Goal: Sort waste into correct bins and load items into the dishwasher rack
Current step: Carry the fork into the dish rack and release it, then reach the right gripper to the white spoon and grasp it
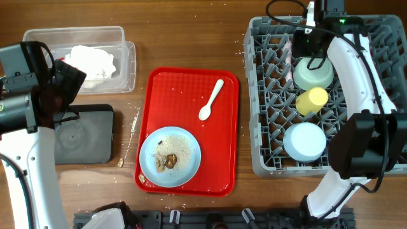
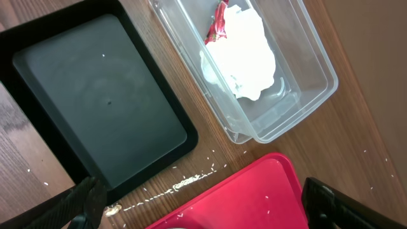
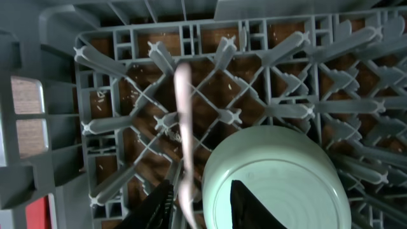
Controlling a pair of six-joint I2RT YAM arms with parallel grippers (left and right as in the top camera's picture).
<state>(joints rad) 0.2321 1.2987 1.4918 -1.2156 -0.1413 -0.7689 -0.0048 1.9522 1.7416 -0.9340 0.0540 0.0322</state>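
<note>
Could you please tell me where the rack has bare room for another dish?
The rack has a bare left strip, between its wall and the yellow cup and blue bowl. Its right side is crowded by the right arm.

No text, label, brand, number or sign can be read in any of the views. The red-and-white wrapper (image 2: pixel 218 22) in the clear tub (image 2: pixel 286 105) shows only patches of colour. If it carries print, the letters are too small to make out.
</note>
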